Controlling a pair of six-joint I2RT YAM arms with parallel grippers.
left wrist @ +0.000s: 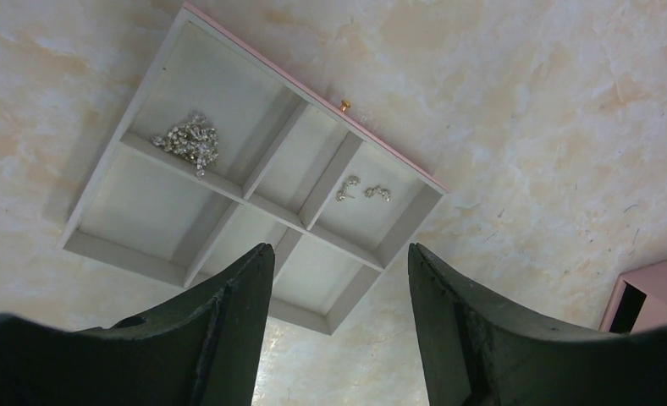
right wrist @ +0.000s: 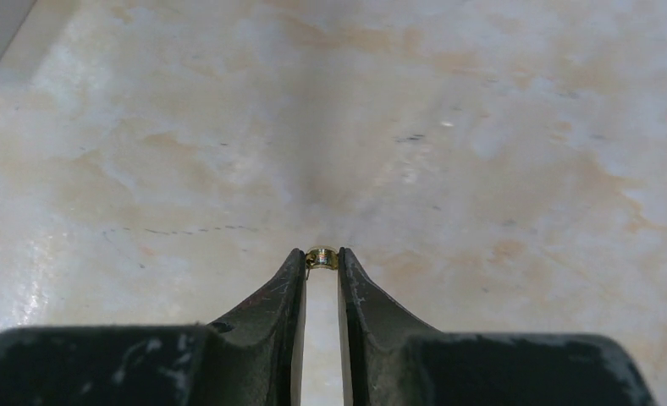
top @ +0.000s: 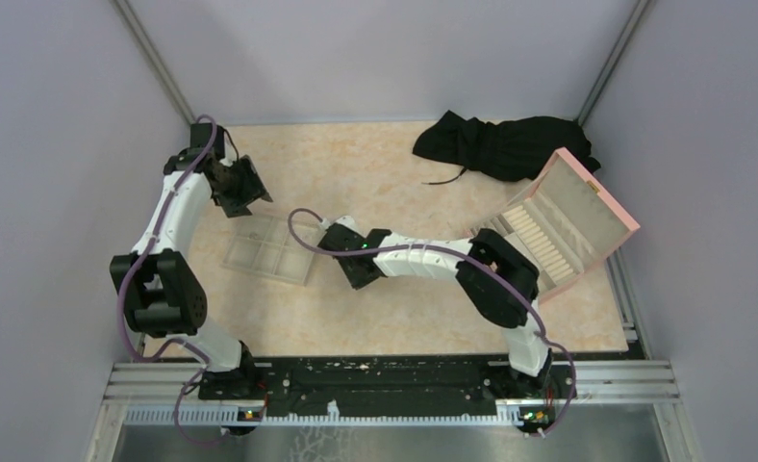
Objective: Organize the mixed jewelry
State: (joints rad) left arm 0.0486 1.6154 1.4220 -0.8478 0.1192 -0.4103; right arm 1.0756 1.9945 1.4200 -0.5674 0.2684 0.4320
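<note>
My right gripper [right wrist: 322,254] is shut on a tiny gold ring-shaped piece of jewelry [right wrist: 322,257], pinched at the fingertips just above the marbled table. In the top view it [top: 341,241] sits just right of the translucent grey compartment tray [top: 260,262]. My left gripper [left wrist: 339,249] is open and empty, hovering above the tray's far-left corner [top: 245,188]. In the left wrist view the tray [left wrist: 157,254] holds a silvery cluster [left wrist: 190,139] in one compartment and two small pale pieces [left wrist: 364,189] in another. A gold knob is fixed to the tray's pink edge.
The pink hinged box [top: 572,221] stands open at the right; its corner shows in the left wrist view [left wrist: 652,292]. A black cloth [top: 500,144] lies at the back right. Grey walls close in the table on three sides.
</note>
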